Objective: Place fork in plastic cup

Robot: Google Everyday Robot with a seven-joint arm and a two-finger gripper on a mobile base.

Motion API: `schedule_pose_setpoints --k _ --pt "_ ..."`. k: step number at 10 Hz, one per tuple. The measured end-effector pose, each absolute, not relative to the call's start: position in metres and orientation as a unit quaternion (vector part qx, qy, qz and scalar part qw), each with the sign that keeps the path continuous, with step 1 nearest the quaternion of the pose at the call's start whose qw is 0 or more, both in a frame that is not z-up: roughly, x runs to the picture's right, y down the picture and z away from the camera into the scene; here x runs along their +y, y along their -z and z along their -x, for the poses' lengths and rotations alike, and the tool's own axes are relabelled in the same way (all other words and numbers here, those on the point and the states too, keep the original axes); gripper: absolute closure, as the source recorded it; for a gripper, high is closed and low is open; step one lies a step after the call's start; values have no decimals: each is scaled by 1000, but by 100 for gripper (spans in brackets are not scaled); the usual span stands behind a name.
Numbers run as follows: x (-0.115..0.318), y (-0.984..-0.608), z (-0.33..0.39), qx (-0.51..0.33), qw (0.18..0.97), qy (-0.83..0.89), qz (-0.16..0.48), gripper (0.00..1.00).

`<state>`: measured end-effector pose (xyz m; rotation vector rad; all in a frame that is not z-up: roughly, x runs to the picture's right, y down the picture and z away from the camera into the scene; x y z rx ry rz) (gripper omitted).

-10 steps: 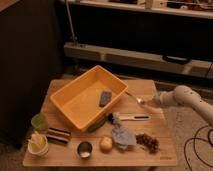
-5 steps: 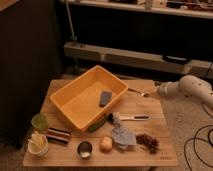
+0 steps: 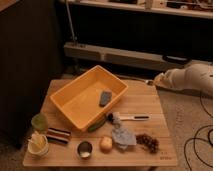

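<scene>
Nearest along the wooden table's (image 3: 165, 159) front edge stand a white cup (image 3: 38, 145), a small metal cup (image 3: 84, 148), an onion (image 3: 106, 144) and grapes (image 3: 148, 142). Behind the white cup, at the left edge, stands the plastic cup (image 3: 39, 121). Beyond lies a yellow bin (image 3: 75, 87). Over the far right corner, well apart from the plastic cup, the gripper (image 3: 156, 80) is clamped on the fork (image 3: 149, 82), whose tip juts out leftward.

On table (image 3: 145, 102), plastic cup (image 3: 39, 121) sits left of bin (image 3: 82, 102), gripper (image 3: 159, 80) at right-rear edge
</scene>
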<state>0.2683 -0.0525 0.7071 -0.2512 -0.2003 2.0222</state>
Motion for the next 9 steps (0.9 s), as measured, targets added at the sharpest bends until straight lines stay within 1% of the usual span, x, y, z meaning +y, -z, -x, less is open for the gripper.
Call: schedule_pose_setpoints --k 2,4,5,7,9 --pt "-81 -678 -250 -91 578 -807 78 100" --pt "-106 -658 -220 -82 653 -751 59 100" --pt "-122 -646 -189 -76 705 -703 50 100" --pt "-134 -638 -151 -64 760 -645 47 100" --pt "-145 -636 -96 -57 813 -576 55 100"
